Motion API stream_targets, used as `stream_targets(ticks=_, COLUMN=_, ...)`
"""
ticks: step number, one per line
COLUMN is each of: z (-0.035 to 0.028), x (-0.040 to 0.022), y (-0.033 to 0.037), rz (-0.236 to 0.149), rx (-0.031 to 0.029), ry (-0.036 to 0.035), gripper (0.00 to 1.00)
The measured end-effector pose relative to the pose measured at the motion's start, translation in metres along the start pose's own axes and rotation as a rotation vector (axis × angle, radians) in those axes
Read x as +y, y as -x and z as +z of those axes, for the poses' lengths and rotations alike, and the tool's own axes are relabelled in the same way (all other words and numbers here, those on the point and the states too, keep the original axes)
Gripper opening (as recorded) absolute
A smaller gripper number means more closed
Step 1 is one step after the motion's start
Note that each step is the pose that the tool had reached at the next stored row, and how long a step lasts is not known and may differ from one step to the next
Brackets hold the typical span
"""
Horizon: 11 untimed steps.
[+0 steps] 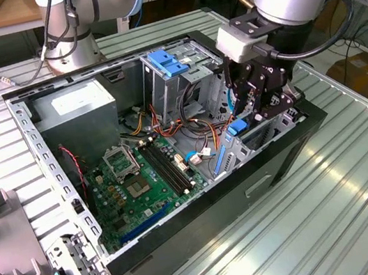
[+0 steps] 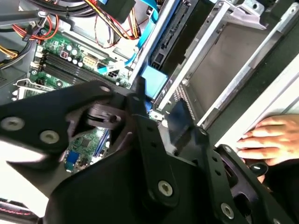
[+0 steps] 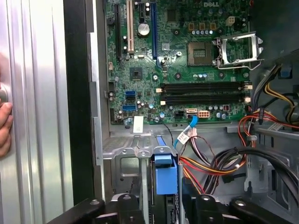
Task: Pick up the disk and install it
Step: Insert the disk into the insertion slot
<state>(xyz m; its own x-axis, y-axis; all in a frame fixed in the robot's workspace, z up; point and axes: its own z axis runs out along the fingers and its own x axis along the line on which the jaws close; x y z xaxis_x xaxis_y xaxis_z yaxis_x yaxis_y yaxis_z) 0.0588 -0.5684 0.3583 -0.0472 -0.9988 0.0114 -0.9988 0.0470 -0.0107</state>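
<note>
- Gripper (image 1: 260,109) on the silver arm, poised over the drive cage (image 1: 255,141) at the exterior view's right end of the open computer case (image 1: 203,208); jaws partly open, whether moving or still impossible to tell.
- Disk (image 1: 237,127) standing on edge inside that cage, blue rail end uppermost, directly beneath the gripper.
- In the first wrist view, disk (image 3: 166,177) framed between the black gripper links, just beside a bundle of red, orange and black cables (image 3: 212,168).
- In the second wrist view, blue end of the disk (image 2: 154,78) set against the grey cage wall.
- Motherboard (image 1: 135,181) flat on the case floor, to the exterior view's left of the cage and apart from the disk.
- Grey power-supply box (image 1: 80,105) in the far left corner of the case; blue latch (image 1: 166,63) atop the tall cage, on the far side of the gripper.
- Person's hand (image 2: 266,137) on the ribbed tabletop (image 1: 337,210), just outside the black case wall.
- Loose metal bracket (image 1: 79,271) on the tabletop at the near left corner of the case.
</note>
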Motion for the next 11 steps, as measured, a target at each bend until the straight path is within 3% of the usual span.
stream_targets(ticks=2, z=0.0000, x=0.0000, y=0.0000, rz=0.000, rx=0.0004, ry=0.0000, gripper=0.30)
stream_targets(ticks=3, z=0.0000, x=0.0000, y=0.0000, rz=0.000, rx=0.0005, ry=0.0001, gripper=0.30)
stream_targets(ticks=7, z=0.0002, x=0.0000, y=0.0000, rz=0.000, rx=0.0003, ry=0.0001, gripper=0.12)
stream_targets(ticks=11, z=0.0003, x=0.0000, y=0.0000, rz=0.000, rx=0.0003, ry=0.0000, gripper=0.11)
